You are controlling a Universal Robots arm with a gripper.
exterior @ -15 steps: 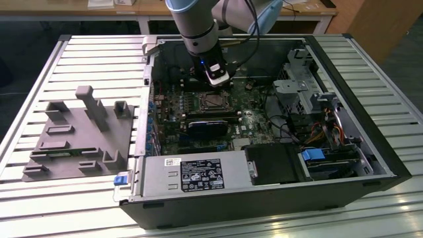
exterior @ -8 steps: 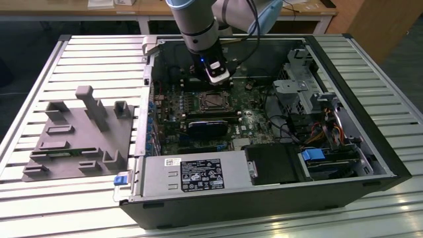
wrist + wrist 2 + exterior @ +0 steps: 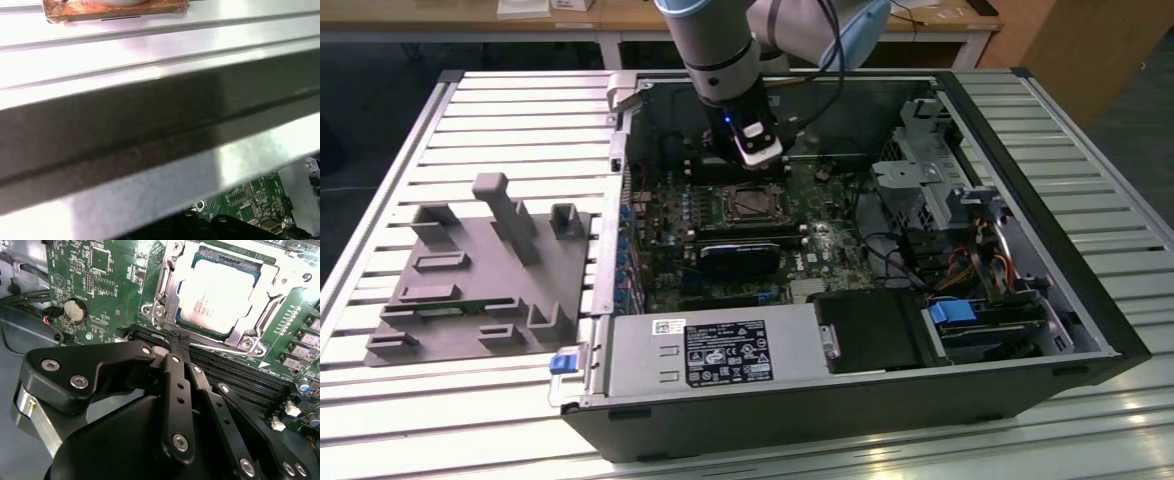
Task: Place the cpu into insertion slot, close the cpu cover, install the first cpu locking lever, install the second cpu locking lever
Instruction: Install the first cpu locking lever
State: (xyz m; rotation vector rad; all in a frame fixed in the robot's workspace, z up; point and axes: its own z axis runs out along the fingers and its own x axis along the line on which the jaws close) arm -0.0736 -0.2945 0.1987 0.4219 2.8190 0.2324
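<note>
In the second wrist view the cpu (image 3: 215, 295), with its silver-grey top, lies in the insertion slot (image 3: 750, 204) on the green motherboard (image 3: 115, 285). The silvery cpu cover (image 3: 167, 290) lies flat around it, framing the chip. A thin wire locking lever (image 3: 220, 347) runs along the socket edge nearest the gripper. My gripper (image 3: 177, 340) has its black fingers shut together, with the tip at the end of that lever by the socket corner. In the exterior view the gripper (image 3: 765, 172) hangs just behind the socket, inside the open computer case.
Long black memory slots (image 3: 240, 375) run beside the socket, and a coin battery (image 3: 74, 310) sits on the board. A grey power supply (image 3: 707, 350) fills the case front; drive cages and cables (image 3: 961, 230) stand on the exterior view's right. A grey fixture (image 3: 480, 270) lies outside.
</note>
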